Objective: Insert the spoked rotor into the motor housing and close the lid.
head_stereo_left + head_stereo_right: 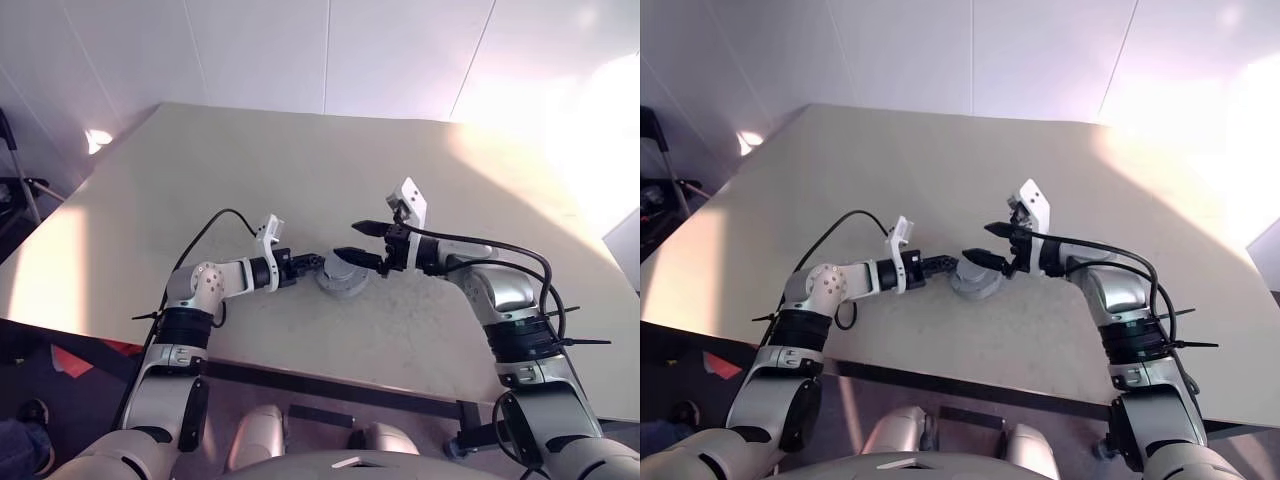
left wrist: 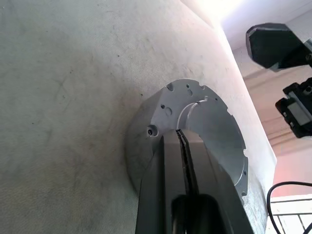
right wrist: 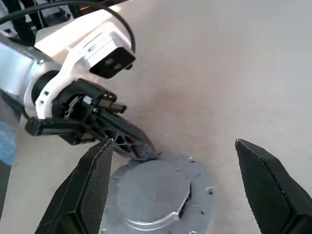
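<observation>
While the lid (image 3: 156,195) sits at the lower centre of the right wrist view, the wide-open, empty right gripper (image 3: 178,187) should stay centred above it as the shut left gripper (image 1: 306,266) steadies its rim.

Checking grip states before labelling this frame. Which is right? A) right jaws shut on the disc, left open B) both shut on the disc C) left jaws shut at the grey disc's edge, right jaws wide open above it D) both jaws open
C: the left gripper has its jaws pressed together at the rim of the lid, while the right gripper spreads wide above it, holding nothing.
</observation>
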You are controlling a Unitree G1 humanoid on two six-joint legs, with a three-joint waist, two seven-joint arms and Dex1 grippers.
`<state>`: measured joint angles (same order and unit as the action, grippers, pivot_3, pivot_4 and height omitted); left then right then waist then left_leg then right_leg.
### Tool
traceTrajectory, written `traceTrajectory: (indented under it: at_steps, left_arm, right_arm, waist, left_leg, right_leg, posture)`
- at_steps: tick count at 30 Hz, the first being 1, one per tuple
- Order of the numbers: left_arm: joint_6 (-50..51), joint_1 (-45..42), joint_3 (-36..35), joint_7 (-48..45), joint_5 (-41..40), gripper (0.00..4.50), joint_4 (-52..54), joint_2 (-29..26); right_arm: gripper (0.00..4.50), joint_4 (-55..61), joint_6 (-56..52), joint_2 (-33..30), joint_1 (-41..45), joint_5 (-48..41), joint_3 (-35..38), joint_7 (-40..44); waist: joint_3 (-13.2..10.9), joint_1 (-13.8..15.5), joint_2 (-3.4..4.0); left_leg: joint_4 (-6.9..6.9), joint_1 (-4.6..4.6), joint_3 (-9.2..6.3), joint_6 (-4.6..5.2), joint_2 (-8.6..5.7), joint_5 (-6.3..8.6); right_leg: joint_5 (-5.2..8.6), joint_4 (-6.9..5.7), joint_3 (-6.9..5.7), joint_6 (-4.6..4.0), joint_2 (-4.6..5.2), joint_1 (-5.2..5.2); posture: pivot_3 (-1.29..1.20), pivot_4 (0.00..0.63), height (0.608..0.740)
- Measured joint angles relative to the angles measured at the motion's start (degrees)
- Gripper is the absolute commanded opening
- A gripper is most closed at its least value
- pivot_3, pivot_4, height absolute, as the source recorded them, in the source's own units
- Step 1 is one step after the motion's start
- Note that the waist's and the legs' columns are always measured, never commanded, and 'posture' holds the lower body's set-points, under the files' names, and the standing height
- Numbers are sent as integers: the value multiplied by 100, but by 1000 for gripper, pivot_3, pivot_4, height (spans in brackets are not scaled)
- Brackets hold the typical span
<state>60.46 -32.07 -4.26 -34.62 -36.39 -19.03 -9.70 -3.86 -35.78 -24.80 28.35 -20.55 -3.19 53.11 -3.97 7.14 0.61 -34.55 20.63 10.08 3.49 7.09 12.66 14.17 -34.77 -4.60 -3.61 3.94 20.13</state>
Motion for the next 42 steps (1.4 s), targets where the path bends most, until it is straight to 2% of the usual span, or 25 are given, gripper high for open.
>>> traceTrajectory:
  at_steps: [4,12,18,26,32,42]
  left_arm:
    - [-58,0,-2,-67,8,0,-43,9]
    - [-133,19,2,-194,8,0,-48,66]
    - [-185,27,-3,-217,8,0,-44,71]
    - [-195,29,-20,-239,7,0,-37,45]
    - [-198,26,-39,-239,9,0,-41,-3]
    - [-307,9,-86,-188,110,0,-75,-15]
  right_arm:
    - [4482,-13,-490,-103,0,-70,127,-240]
    - [4482,-30,-2165,-599,-102,-497,500,-499]
    - [4482,137,-3369,-569,-321,-1078,827,-707]
    - [4482,236,-4652,191,-259,-1542,1487,-1505]
    - [4482,119,-5157,663,-120,-1580,1870,-1914]
    - [4482,-407,-5323,1591,365,-1533,2337,-2599]
  waist:
    - [0,2,1]
    - [-1,7,2]
    - [-3,5,7]
    - [-3,4,8]
    - [-3,0,8]
    - [-4,-4,10]
  left_leg:
    - [2,2,0,-6,0,-4]
    - [8,2,0,-8,-4,-5]
    - [10,1,0,-8,-4,-5]
    - [22,1,0,-28,-5,-17]
    - [34,0,0,-38,-6,-23]
    - [47,21,0,-50,-7,-28]
  right_leg:
    - [0,1,0,0,0,2]
    - [0,4,0,0,3,4]
    - [0,4,0,1,3,6]
    - [1,5,0,1,3,11]
    - [1,5,0,1,2,16]
    - [1,5,0,2,2,41]
  posture:
    - [0,0,740]
    - [0,0,740]
    - [0,0,740]
    - [0,0,740]
    - [0,0,740]
    - [0,0,740]
